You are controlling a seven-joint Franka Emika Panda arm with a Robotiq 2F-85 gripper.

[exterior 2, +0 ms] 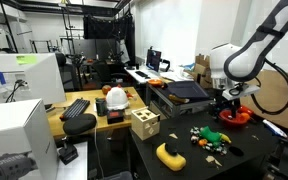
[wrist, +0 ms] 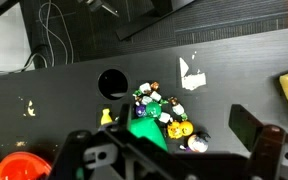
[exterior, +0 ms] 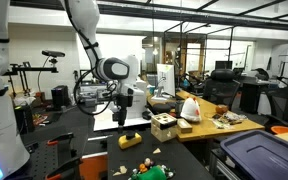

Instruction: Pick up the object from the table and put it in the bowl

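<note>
Now your gripper (exterior 2: 228,104), open wide and empty, hovers high up, to one side of the bowl (exterior 2: 237,117); the toy pile (exterior 2: 210,136) lies just beside it.

arm (exterior 2: 246,60) by orange bowl (exterior 2: 238,117) | yellow object (exterior 2: 171,155) on table (exterior 2: 256,160)

An orange-red bowl (exterior 2: 234,116) is seen upright on the black table (exterior 2: 259,152), towards its far side in an exterior view. In the wrist view only part of it is shown, at the lower left corner. A yellow, block-like object (exterior 2: 170,154) is laid flat near the table's front edge, well apart from the bowl. Between the two, a cluster of small colourful toys (exterior 2: 212,137) is scattered, with green, yellow and red pieces lying close together.
</note>
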